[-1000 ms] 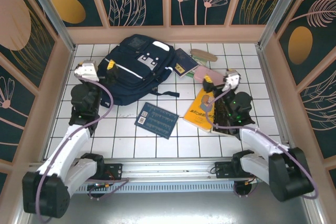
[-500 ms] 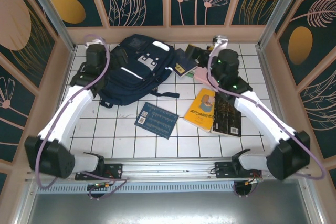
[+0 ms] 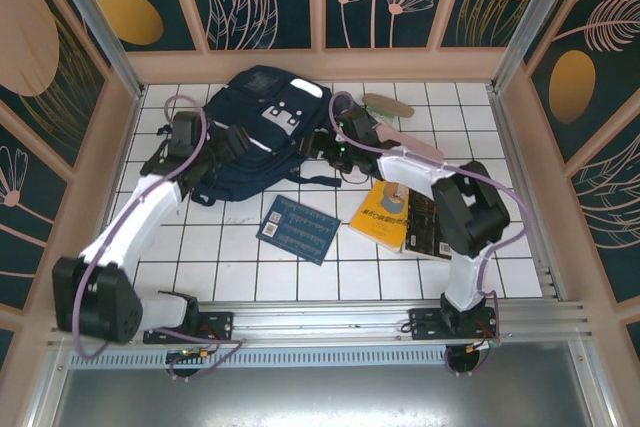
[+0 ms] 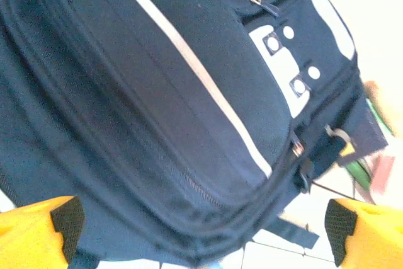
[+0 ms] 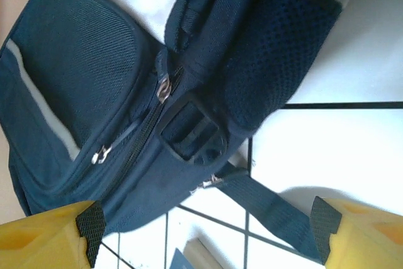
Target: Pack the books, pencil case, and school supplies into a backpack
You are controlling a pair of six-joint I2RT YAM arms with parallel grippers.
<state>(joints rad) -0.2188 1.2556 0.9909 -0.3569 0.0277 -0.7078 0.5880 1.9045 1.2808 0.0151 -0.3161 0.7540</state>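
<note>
The navy backpack (image 3: 262, 127) lies at the back left, closed, its white stripe (image 4: 208, 92) facing up. My left gripper (image 3: 236, 141) hovers open over its left side, and its lower edge (image 4: 189, 231) lies between the wide-spread fingers (image 4: 66, 218). My right gripper (image 3: 322, 147) is open at the bag's right side. A dark strap (image 5: 277, 209) on the tiles runs between its fingers (image 5: 324, 234). The blue book (image 3: 297, 229), yellow book (image 3: 383, 212) and black book (image 3: 430, 225) lie flat in front. The pink pencil case (image 3: 425, 147) and tan oval (image 3: 388, 104) lie behind the right arm.
Wooden walls (image 3: 120, 137) fence in the white tiled table (image 3: 230, 247) on three sides. The right arm's forearm (image 3: 400, 159) reaches across the supplies at the back. Bare tiles lie between the books and the rail (image 3: 320, 317) at the near edge.
Both arms have swung in toward the backpack: the left gripper came down over its left side, and the right arm moved left from the back corner to the bag's right side.
</note>
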